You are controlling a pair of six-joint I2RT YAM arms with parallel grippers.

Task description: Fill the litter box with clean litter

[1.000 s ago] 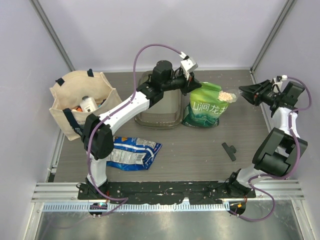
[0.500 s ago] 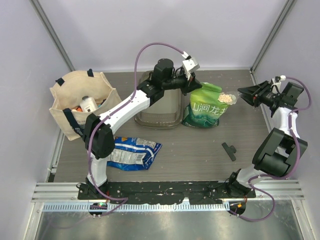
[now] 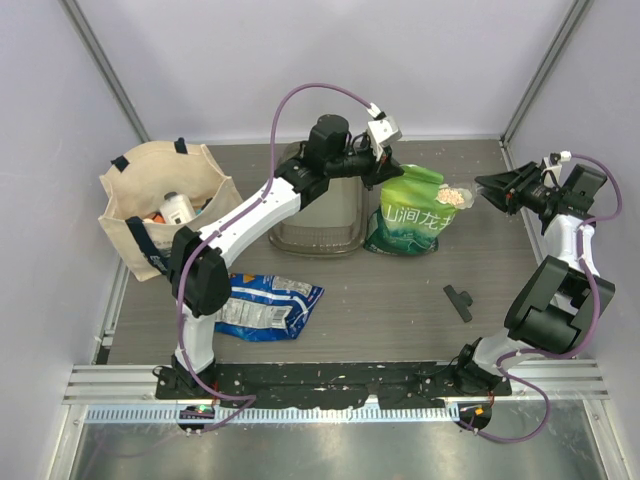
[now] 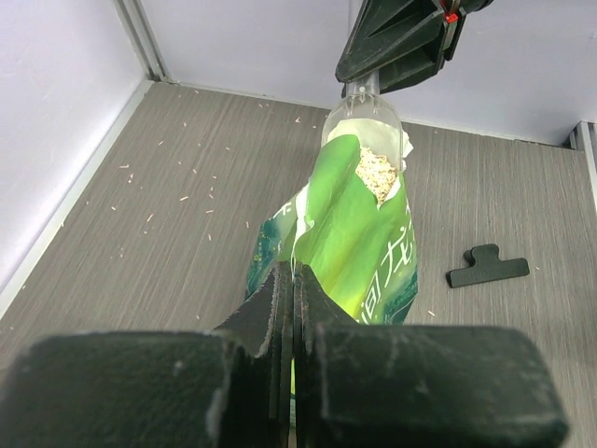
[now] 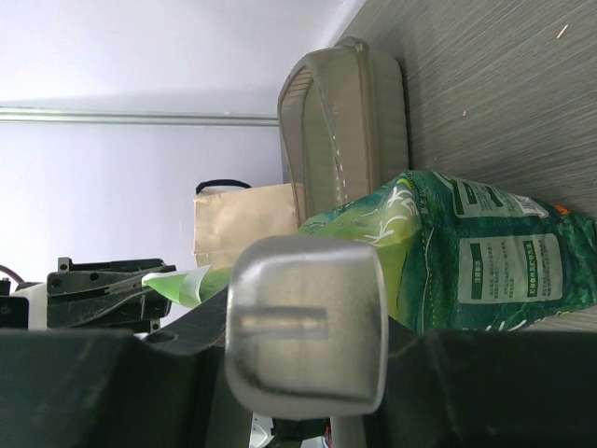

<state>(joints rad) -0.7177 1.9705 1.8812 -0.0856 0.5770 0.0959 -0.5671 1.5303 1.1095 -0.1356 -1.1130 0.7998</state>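
Observation:
The smoky grey-brown litter box (image 3: 320, 212) lies at the back centre, left of the upright green-and-white bag (image 3: 410, 215). My left gripper (image 3: 383, 168) is shut on the bag's upper edge (image 4: 308, 252) and holds it up. My right gripper (image 3: 487, 189) is shut on the handle of a clear scoop (image 4: 366, 126). The scoop carries tan clean litter (image 3: 455, 196) and is dipped into the bag's open mouth, right of the box. The litter also shows in the left wrist view (image 4: 375, 174). In the right wrist view the scoop's back (image 5: 308, 322) hides its load, and the litter box (image 5: 345, 121) lies beyond.
A beige tote bag (image 3: 140, 200) with items stands at the back left. A blue crinkly packet (image 3: 265, 305) lies at the front left. A black clip (image 3: 458, 301) lies on the table at the right front. Loose crumbs dot the table near the back wall.
My right gripper has edged slightly left and down with the loaded scoop in the bag's mouth. My left gripper keeps its hold on the bag edge, almost still.

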